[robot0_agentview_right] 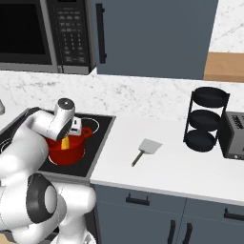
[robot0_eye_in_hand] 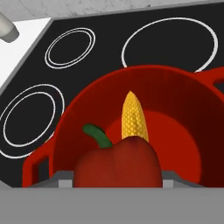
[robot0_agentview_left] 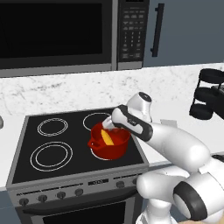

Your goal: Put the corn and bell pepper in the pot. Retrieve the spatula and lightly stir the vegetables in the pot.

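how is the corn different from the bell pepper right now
The corn is a slim, bumpy yellow cob, while the bell pepper is broad, smooth and red with a green stem. The corn lies loose inside the pot, its tip pointing away from the hand camera. The bell pepper sits between the jaws of the gripper, above the pot's opening and nearer the camera. Both are over or in the same red pot.

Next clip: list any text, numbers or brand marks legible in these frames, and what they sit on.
No text can be read in any frame.
Microwave keypad: rows of light button marks, too small and blurred to read.
Stove front panel: a small pale mark between the knobs, unreadable.
Red pot, corn, spatula, toaster: no markings visible.
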Tool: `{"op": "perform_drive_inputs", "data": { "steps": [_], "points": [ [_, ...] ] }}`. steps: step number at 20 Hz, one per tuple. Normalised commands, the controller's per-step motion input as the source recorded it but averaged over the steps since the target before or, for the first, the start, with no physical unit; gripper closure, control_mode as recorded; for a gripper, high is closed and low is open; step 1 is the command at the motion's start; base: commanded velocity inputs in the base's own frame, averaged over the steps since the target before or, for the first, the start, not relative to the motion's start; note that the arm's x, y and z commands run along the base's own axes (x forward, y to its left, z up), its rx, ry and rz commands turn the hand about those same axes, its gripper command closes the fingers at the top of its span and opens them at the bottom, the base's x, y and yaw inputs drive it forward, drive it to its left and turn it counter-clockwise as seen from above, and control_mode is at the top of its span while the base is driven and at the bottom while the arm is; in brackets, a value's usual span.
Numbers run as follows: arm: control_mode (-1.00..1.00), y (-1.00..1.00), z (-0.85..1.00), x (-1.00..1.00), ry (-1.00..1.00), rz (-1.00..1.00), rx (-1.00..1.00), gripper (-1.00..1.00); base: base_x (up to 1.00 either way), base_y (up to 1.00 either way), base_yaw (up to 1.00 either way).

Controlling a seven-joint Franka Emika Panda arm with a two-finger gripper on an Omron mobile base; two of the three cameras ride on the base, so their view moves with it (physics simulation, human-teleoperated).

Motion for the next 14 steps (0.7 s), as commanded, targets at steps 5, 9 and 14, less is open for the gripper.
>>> {"op": "perform_drive_inputs", "data": {
  "steps": [5, 9, 14],
  "points": [
    [-1.0, 0.0, -0.12, 0.04, 0.0, 0.0, 0.0, 1.0, 0.0, 0.0, 0.0],
    [-1.0, 0.0, -0.02, 0.01, 0.0, 0.0, 0.0, -1.0, 0.0, 0.0, 0.0],
    [-1.0, 0.0, 0.0, 0.01, 0.0, 0.0, 0.0, -1.0, 0.0, 0.0, 0.0]
  ]
}}
